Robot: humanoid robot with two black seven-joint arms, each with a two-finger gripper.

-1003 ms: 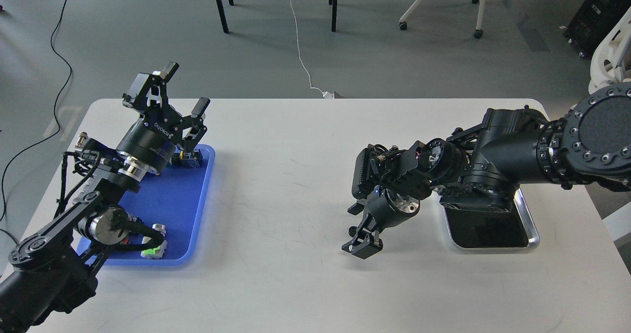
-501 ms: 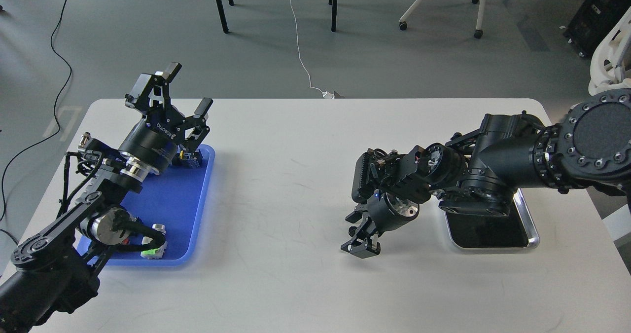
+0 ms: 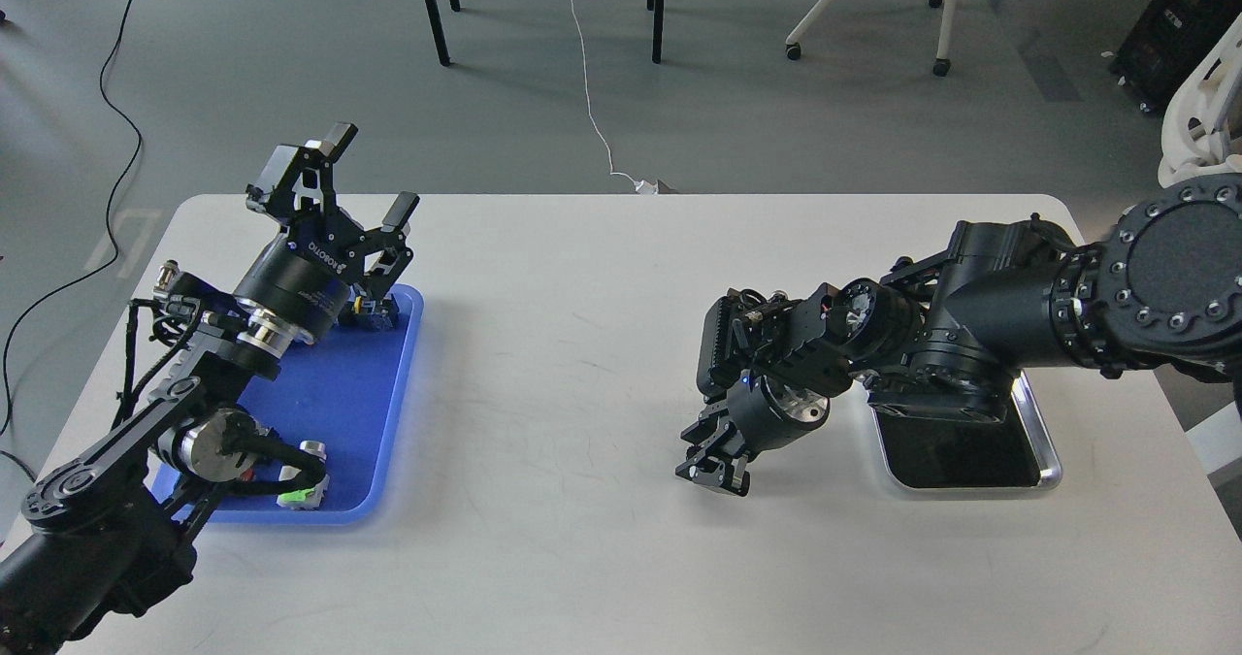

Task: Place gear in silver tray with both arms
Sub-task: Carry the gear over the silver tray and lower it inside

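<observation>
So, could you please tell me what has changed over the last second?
The right gripper has lowered slightly toward the table and drawn back a little toward the silver tray; whether it holds anything is unclear. The left gripper barely moved above the blue tray, fingers apart. Both trays and the parts in the blue one stayed put.

Grey floor (image 3: 291, 73) beyond white table (image 3: 563, 539). Black furniture legs (image 3: 433, 15) at top centre. White castor chair base (image 3: 868, 5) at top right. White cable (image 3: 588, 82) and black cables (image 3: 116, 150) trailed across floor.
</observation>
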